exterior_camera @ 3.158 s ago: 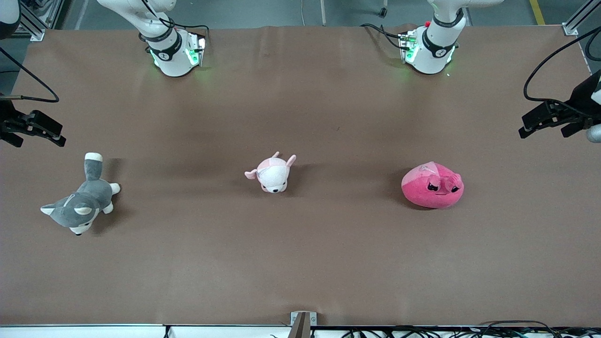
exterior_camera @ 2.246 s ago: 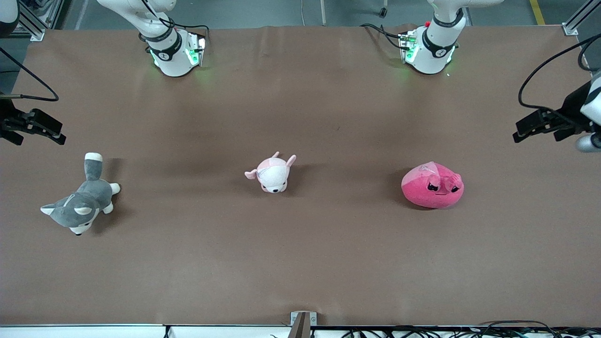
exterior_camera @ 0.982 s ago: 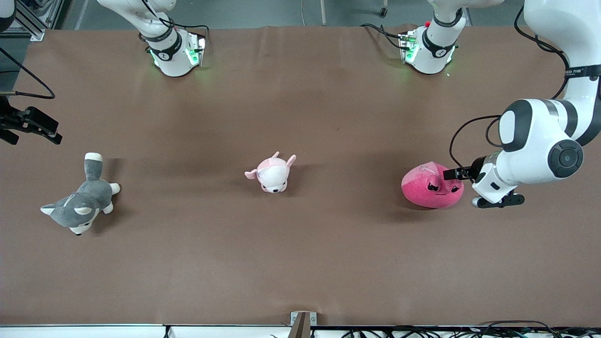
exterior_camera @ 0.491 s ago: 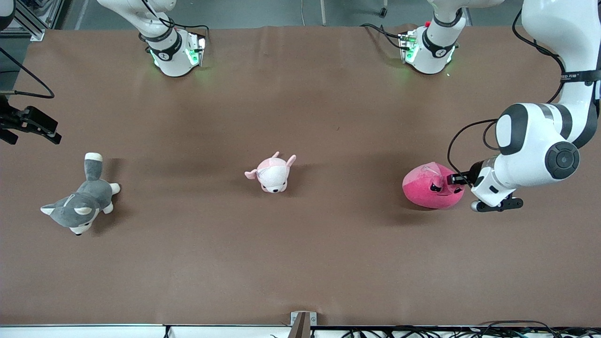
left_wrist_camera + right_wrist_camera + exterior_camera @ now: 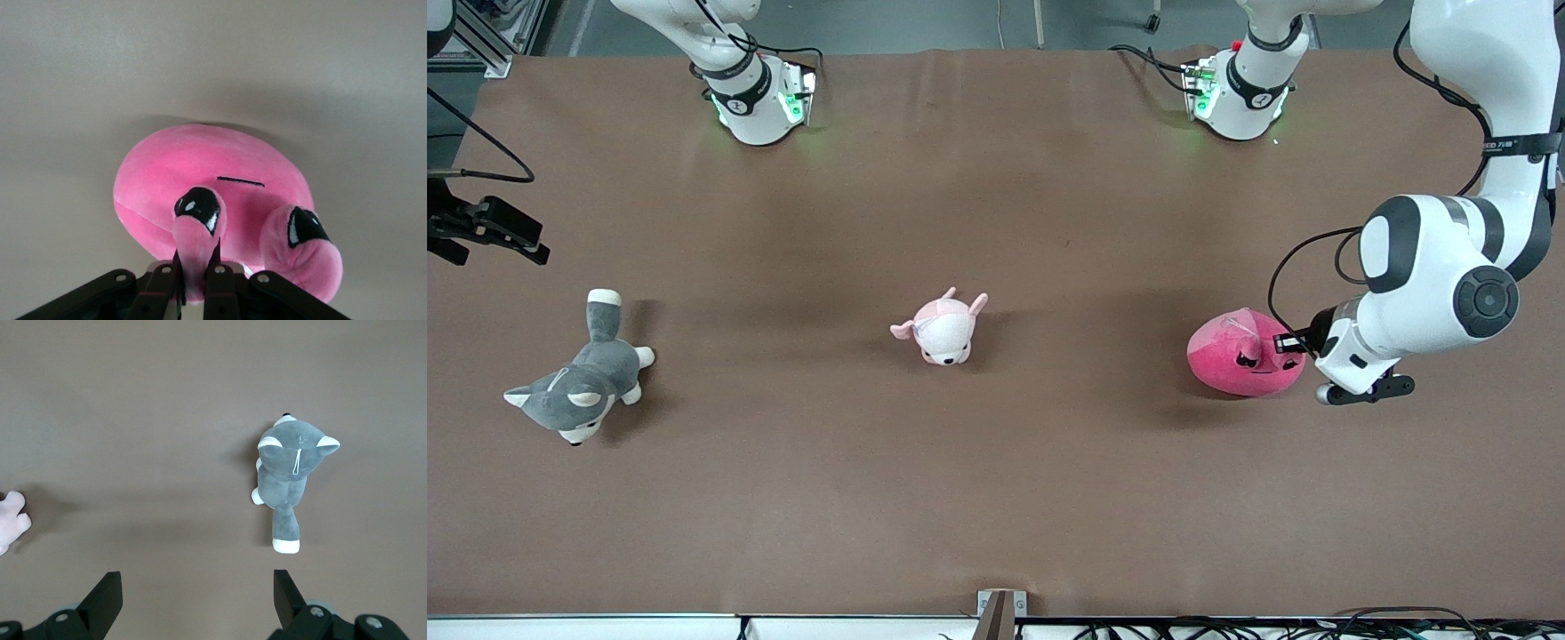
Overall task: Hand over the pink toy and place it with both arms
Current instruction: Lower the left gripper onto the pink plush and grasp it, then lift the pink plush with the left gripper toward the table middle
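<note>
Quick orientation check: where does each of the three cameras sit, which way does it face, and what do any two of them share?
Front view: high across the table, facing both bases; shows pink toy, pale plush, grey husky, left tool, right tool.
Left wrist view: on the left arm, looking along its fingers shut on the pink toy's eye stalk.
Right wrist view: on the waiting right arm, looking down past open fingers at the grey husky.
Shared: front and left wrist both show the toy.

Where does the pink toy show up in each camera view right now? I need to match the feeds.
Front view: pink toy on the table toward the left arm's end, left gripper shut on one eye stalk.
Left wrist view: fills the middle, the pinched eye stalk between the fingers.
Right wrist view: not in it; only the grey plush, the edge of the pale plush and open right gripper.
Shared landmark: the pinched eye stalk.
</note>
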`<state>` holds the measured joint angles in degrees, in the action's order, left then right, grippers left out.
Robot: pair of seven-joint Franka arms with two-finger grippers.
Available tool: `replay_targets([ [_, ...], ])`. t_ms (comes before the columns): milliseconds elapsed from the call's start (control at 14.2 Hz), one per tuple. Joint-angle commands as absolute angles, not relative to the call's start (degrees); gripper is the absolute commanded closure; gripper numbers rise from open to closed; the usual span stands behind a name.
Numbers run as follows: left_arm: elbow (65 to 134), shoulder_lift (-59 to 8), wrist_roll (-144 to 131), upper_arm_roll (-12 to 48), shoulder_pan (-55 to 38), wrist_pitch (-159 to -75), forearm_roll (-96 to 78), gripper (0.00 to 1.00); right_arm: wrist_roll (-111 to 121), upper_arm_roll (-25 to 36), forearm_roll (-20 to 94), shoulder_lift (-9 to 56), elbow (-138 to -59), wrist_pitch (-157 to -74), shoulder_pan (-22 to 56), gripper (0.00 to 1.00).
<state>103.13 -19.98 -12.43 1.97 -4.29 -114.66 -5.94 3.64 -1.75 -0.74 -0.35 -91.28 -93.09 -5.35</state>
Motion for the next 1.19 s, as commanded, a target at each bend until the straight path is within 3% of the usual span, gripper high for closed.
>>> replay_targets([
  [0, 102.31, -17.32, -17.91, 3.68, -5.53, -114.26, -6.59, 1.0, 2.99, -2.02, 0.53, -1.49, -92.02, -91.15, -5.45, 0.0],
  [491, 89.14, -15.03, -38.73, 17.91, -5.62, -104.33, -10.62, 1.0, 2.99, -1.93, 4.21, -4.03, -93.86, -89.38, -6.5, 0.0],
  [632, 85.8, -15.55, -46.89, 23.61, -5.89, -104.5, -11.51, 1.0, 2.55, -1.76, 12.52, -5.27, -94.92, -86.15, -8.07, 0.0],
  [772, 82.9, -17.3, -54.98, 28.02, -7.81, -107.99, -11.43, 1.0, 2.64, -1.76, 17.48, -4.92, -94.83, -86.22, -8.88, 0.0],
  [1123, 80.86, -21.52, -65.12, 27.95, -21.33, -126.16, -10.99, 1.0, 2.64, -2.11, 25.91, -4.05, -95.01, -85.87, -6.6, 0.05],
])
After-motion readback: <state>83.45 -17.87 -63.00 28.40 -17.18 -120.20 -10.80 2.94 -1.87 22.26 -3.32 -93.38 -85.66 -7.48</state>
